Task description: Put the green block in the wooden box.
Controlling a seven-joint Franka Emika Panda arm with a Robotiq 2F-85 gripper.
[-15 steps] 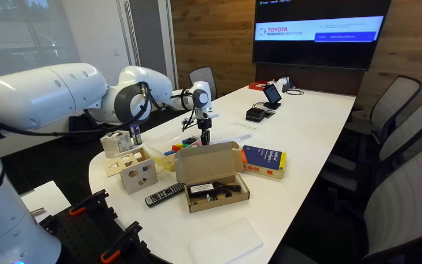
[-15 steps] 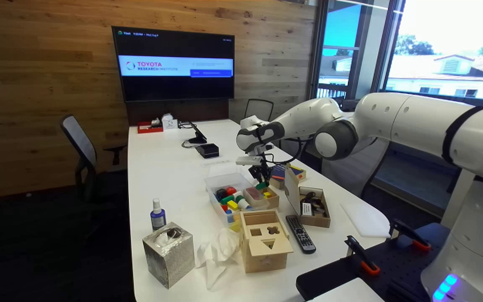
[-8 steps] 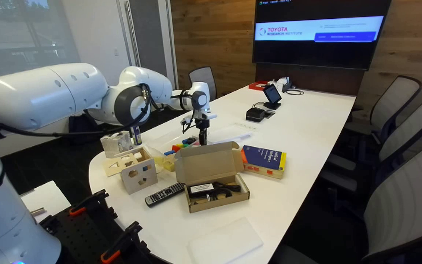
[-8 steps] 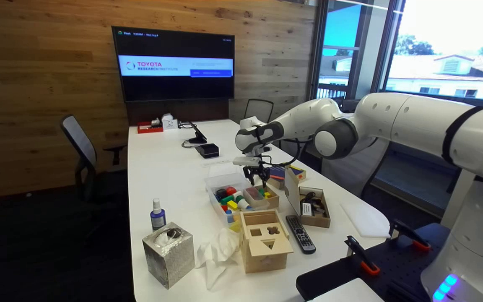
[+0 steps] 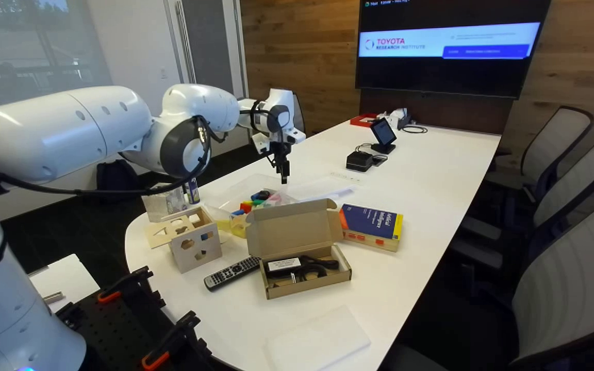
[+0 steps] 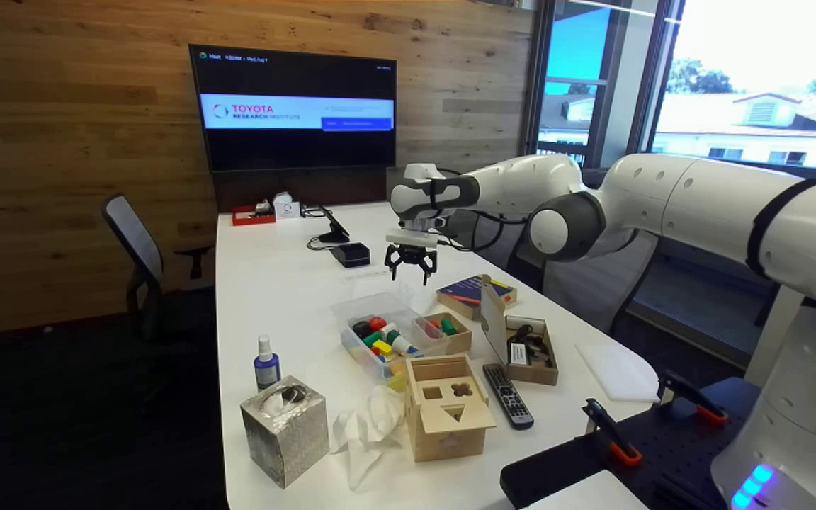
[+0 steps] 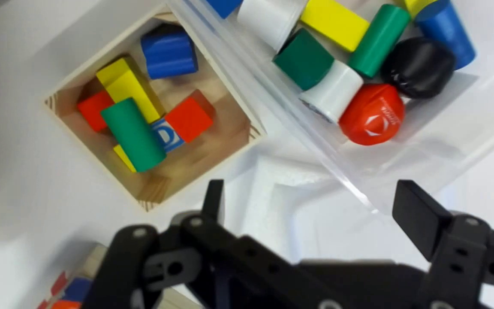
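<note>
The green block (image 7: 133,135), a smooth cylinder, lies inside the small open wooden box (image 7: 202,152) in the wrist view, resting across yellow and other pieces. An exterior view also has the green block (image 6: 448,326) within the wooden box (image 6: 459,344). My gripper (image 7: 311,197) is open, its two fingers wide apart with only table and clear plastic beyond them. It hangs above the table, behind and over the box, as an exterior view of the gripper (image 6: 409,280) tells. From the opposite side, the raised cardboard lid hides the wooden box.
A clear plastic bin (image 6: 351,347) of mixed pieces adjoins the wooden box. Close by are a wooden shape-sorter (image 6: 447,439), a remote (image 6: 507,397), an open cardboard box (image 5: 302,232) with cables, and a thick book (image 5: 372,226). A tissue box (image 6: 284,428) stands at the near end.
The gripper was shut on the green block over the wooden box, then opened and let it drop inside. Since then the gripper has risen and backed away. The clear bin has shifted slightly.
</note>
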